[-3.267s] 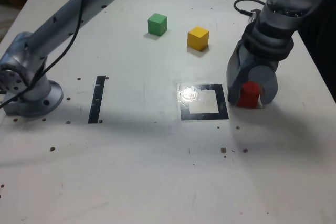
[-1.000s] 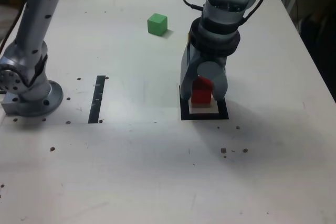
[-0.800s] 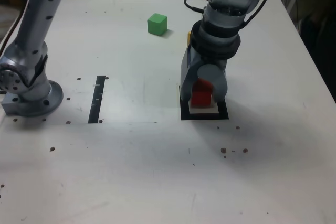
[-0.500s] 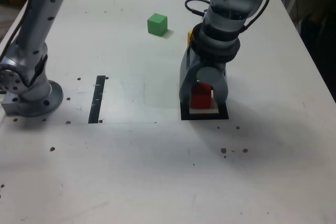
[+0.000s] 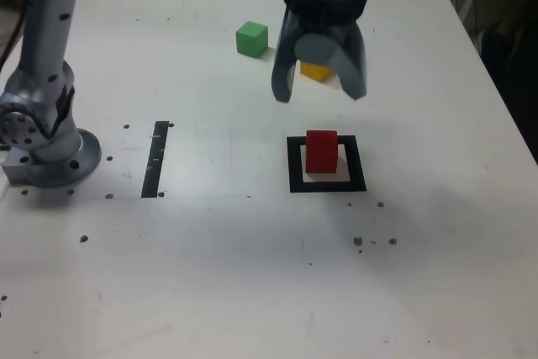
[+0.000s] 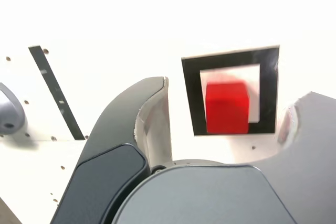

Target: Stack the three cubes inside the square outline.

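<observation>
Red cube (image 5: 321, 151) sits inside the square outline (image 5: 293, 164) in the exterior view, resting on the white centre, free of the gripper (image 5: 319, 88), which hangs above and beyond it with its fingers spread apart and nothing between them. Yellow cube (image 5: 314, 71) is mostly hidden behind the gripper, only a sliver showing between the fingers; green cube (image 5: 251, 39) stands clear, further toward the exterior view's left, well apart from the outline. A straight black tape strip (image 5: 155, 160) lies near the arm base (image 5: 46, 147) (not part of the target). The white table (image 5: 210, 275) has plenty of bare surface in front of the outline and to both sides; its right edge in the exterior view is well away from the cubes. Wrist view: red cube (image 6: 226, 107) seen from above inside the square outline (image 6: 190, 98), looking close to one inner tape border rather than centred (blur makes this hard to judge), with both open fingers (image 6: 134, 124) framing it and not touching it. Risks, as I judge them: an off-centre base cube leaves less margin for the next two, and a tilted release on top could topple the stack; the descent onto the yellow cube should be easy, with open space around it.
</observation>
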Controlling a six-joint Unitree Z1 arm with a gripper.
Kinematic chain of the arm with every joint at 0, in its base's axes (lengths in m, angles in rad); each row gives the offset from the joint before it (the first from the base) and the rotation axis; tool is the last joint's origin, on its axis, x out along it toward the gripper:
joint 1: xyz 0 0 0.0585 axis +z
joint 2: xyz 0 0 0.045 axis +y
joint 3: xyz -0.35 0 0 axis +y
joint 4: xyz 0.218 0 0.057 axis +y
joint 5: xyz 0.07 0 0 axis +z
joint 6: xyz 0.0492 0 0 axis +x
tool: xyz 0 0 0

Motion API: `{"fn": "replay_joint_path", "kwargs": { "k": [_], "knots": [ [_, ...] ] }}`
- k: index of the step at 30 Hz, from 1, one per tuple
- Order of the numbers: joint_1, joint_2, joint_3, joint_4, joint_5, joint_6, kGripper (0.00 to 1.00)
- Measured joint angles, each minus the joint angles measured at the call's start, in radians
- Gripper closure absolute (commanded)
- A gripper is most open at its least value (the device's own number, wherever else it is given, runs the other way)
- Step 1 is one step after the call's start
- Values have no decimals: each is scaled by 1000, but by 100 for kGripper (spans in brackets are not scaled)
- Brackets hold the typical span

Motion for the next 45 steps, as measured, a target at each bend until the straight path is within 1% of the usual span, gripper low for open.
{"fn": "replay_joint_path", "kwargs": {
  "k": [4,7,14,16,20,23,25,32,39,42,45],
  "knots": [
    [68,-10,-27,14,7,75,0],
    [121,-11,-43,15,24,167,0],
    [221,-35,-38,13,114,360,0],
    [248,-30,-37,8,126,412,1],
    [281,8,-41,-2,140,489,1],
    [314,66,-63,-16,153,572,1],
    [332,100,-72,-36,160,604,2],
    [368,153,-88,-119,167,683,7],
    [374,181,-97,-126,162,719,16],
    [374,189,-74,-136,155,721,18],
    [374,190,-37,-157,141,723,26]
  ]
}}
